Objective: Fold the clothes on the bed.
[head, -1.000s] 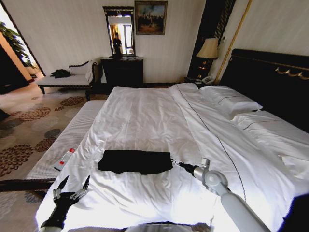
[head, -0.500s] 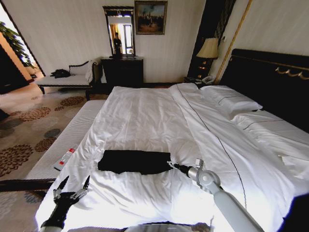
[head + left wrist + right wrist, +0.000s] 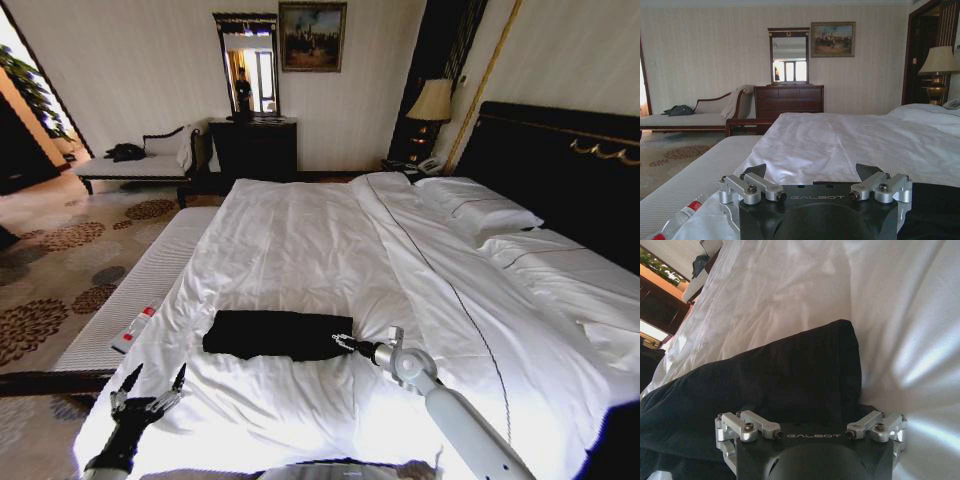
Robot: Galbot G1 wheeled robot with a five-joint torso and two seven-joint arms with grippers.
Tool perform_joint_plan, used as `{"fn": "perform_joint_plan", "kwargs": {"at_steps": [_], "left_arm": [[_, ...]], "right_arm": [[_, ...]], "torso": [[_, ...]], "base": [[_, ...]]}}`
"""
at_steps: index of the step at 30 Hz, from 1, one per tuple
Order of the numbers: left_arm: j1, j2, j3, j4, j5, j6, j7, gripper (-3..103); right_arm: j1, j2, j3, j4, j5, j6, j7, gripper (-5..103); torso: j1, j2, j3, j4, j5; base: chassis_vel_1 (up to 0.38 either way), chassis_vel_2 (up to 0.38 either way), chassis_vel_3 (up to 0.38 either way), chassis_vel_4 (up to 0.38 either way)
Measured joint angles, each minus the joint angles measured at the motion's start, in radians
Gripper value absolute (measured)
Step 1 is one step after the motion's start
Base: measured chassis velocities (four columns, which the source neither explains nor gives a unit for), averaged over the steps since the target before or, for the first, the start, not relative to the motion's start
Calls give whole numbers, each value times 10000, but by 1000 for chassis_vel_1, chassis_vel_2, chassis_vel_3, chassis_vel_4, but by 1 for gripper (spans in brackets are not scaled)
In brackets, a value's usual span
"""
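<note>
Down at the bed's [image 3: 300, 240] near-left corner, left gripper [image 3: 150, 385] idles, fingers spread wide, holding nothing. Mid-bed: black T-shirt [image 3: 275, 334], soft, already a long flat band on rumpled white duvet. Right gripper [image 3: 343, 345] has crept leftward, now at shirt's right end; not gripping it yet. Prob. the next fold.
</note>
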Motion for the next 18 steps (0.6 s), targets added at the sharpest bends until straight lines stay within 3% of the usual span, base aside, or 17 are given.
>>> {"fn": "perform_joint_plan", "kwargs": {"at_steps": [5, 8, 11, 14, 18], "left_arm": [[0, -1, 0, 0, 0, 0, -2, 100], [0, 0, 0, 0, 0, 0, -6, 100], [0, 0, 0, 0, 0, 1, -6, 100], [0, 0, 0, 0, 0, 0, -6, 100], [0, 0, 0, 0, 0, 1, -6, 100]], "right_arm": [[106, 9, -97, -95, -2, 6, -6, 89], [209, 70, -199, -173, -7, 21, -6, 73], [234, 76, -220, -186, -7, 28, -8, 68], [255, 61, -240, -188, -6, 37, -19, 51], [240, 50, -236, -160, -6, 41, -20, 41]], "torso": [[0, 0, 0, -1, 0], [0, 0, 0, 0, 2], [0, 0, 1, 1, 2], [1, -1, 2, 2, 3], [1, 0, 2, 3, 4]], "base": [[0, 0, 0, 0], [0, 0, 0, 0], [0, 0, 0, 0], [0, 0, 0, 0], [0, 0, 0, 0]]}}
